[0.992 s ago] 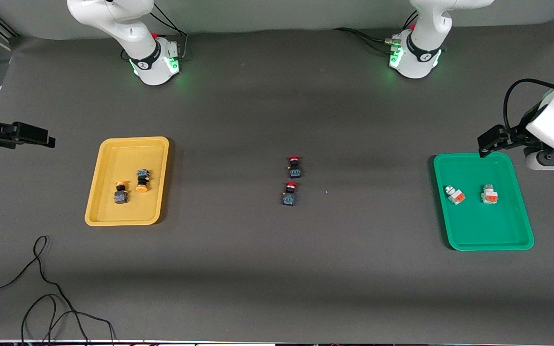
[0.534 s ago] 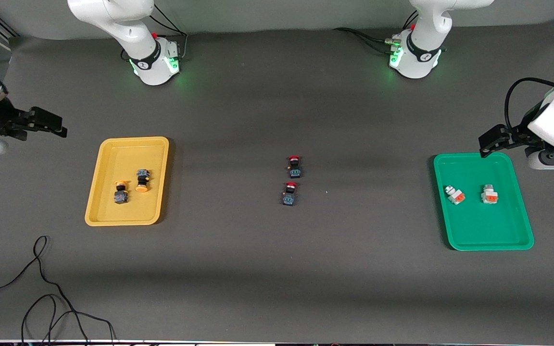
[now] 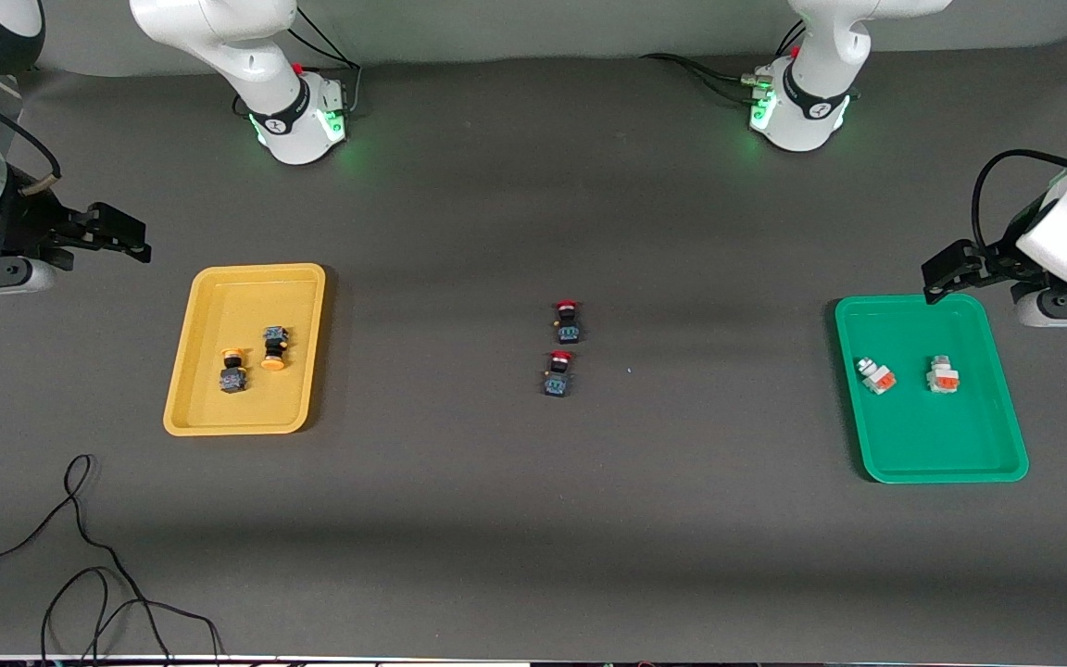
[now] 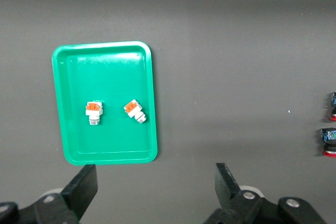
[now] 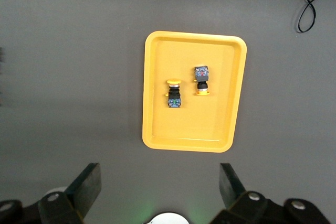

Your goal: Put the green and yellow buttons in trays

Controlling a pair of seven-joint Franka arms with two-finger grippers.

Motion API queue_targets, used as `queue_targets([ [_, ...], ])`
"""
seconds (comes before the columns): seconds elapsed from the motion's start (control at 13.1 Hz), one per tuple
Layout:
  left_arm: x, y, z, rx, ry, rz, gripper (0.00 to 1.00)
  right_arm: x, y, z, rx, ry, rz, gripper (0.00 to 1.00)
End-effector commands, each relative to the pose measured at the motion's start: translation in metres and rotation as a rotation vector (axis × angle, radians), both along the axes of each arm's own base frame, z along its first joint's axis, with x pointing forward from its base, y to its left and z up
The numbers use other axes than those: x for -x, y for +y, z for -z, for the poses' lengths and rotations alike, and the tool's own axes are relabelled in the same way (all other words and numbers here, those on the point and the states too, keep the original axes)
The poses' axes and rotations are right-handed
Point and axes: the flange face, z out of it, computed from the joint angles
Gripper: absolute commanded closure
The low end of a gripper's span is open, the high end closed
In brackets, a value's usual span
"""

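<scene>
the dark grey cloth worktop [image 3: 515, 519] carries two shallow plastic trays with rounded corners. the yellow tray [image 3: 209, 421] [image 5: 157, 142] lies toward the right arm's end, at about nine o'clock from the worktop's middle in the front view. in it lie two black-bodied buttons with round yellow-orange caps [image 3: 233, 369] [image 5: 174, 94], side by side and just apart, both on their sides.

the green tray [image 3: 950, 463] [image 4: 113, 156] lies toward the left arm's end, at about three o'clock from the middle. in it lie two white-grey buttons with orange faces [image 3: 875, 375] [image 4: 135, 111], a little apart; the one toward the worktop's middle lies slanted, the other [image 3: 941, 374] [image 4: 93, 113] lies straighter.

at the middle of the worktop, well apart from both trays, lie two black-bodied buttons with red caps [image 3: 567, 320] [image 4: 329, 141], one nearer to the front camera than the other and close to it.

the right pincer [image 3: 131, 241] [image 5: 160, 184] hangs over bare worktop at about eleven o'clock from the yellow tray, its fingers spread wide and holding nothing. the left pincer [image 3: 939, 273] [image 4: 156, 184] hangs over the green tray's rim farthest from the front camera, at about twelve o'clock of that tray, its fingers likewise spread wide and empty.

a thin black cable [image 3: 80, 556] [image 5: 310, 3] loops on the worktop at about seven o'clock from the yellow tray.
</scene>
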Motion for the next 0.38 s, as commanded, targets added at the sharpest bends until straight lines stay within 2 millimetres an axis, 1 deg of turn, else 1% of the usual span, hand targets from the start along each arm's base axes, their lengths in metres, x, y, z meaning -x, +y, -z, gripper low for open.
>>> queue_targets([
  [0.0, 0.0026, -0.0021, -0.0083, 0.004, 0.004, -0.011, 0.0, -0.0029, 0.0035, -0.0042, 0.025, -0.018, 0.006, 0.0],
  [0.15, 0.0029, -0.0044, -0.0082, 0.001, 0.006, -0.01, 0.0, -0.0029, 0.0018, -0.0035, 0.025, -0.017, 0.009, 0.0],
  [0.31, 0.0017, -0.0014, -0.009, 0.005, -0.003, -0.002, 0.0, -0.0029, 0.0027, -0.0035, 0.025, -0.017, 0.007, 0.0],
])
